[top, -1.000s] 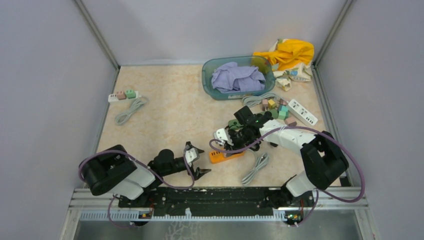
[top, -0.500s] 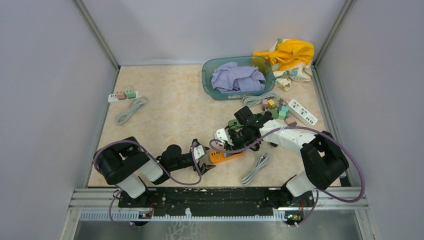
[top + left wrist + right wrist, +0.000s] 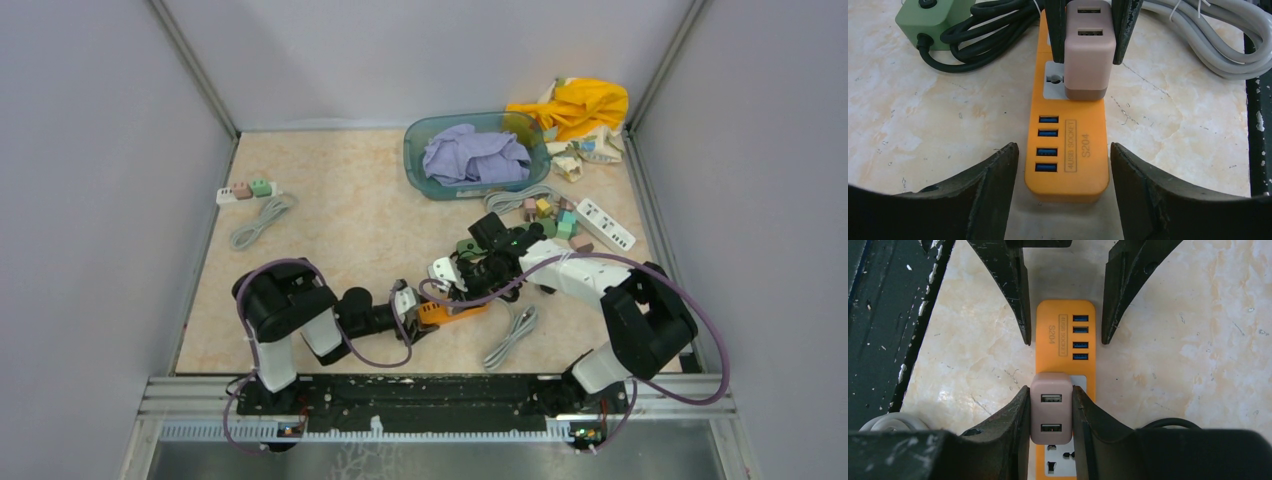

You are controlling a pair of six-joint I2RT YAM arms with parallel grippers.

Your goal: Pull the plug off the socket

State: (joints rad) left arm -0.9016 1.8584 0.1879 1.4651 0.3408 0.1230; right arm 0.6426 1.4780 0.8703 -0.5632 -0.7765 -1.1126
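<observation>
An orange power strip (image 3: 452,312) lies on the table, also seen in the left wrist view (image 3: 1068,150) and right wrist view (image 3: 1060,335). A pink USB plug (image 3: 1087,50) sits in its socket. My right gripper (image 3: 1051,412) is shut on the pink plug (image 3: 1051,407), a finger on each side. My left gripper (image 3: 1063,175) is open, its fingers (image 3: 993,190) straddling the strip's USB end without touching it. In the top view the left gripper (image 3: 412,305) is at the strip's left end and the right gripper (image 3: 462,285) is above its middle.
A green adapter (image 3: 935,17) with a black cord lies beside the strip. A grey cable (image 3: 510,335) lies right of it. A teal basin (image 3: 420,165) with purple cloth, a white strip (image 3: 605,223), small plugs, and yellow cloth (image 3: 580,103) are at the back right. Another strip (image 3: 248,190) is far left.
My left arm has swung right and forward, bringing its open gripper up around the orange strip's end. My right gripper has stayed shut on the plug.
</observation>
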